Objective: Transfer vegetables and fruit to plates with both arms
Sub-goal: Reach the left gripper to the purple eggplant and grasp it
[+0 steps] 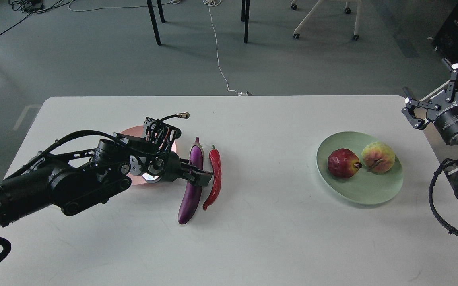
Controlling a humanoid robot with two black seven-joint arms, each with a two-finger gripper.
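Observation:
The purple eggplant (188,200) lies on the white table (253,238), with the red chili pepper (215,178) right beside it. My left gripper (199,176) reaches in from the left and sits low over the eggplant's middle, jaws apart on either side of it. The pink plate (130,131) lies behind that gripper, mostly hidden by my wrist. The mint green plate (362,190) holds the dark red pomegranate (342,162) and the yellow-green fruit (378,156). My right gripper (410,111) is open and empty, raised at the table's right edge.
My left forearm (74,186) lies low across the table's left part. Chair and table legs (246,24) and a white cable (219,59) are on the floor beyond the far edge.

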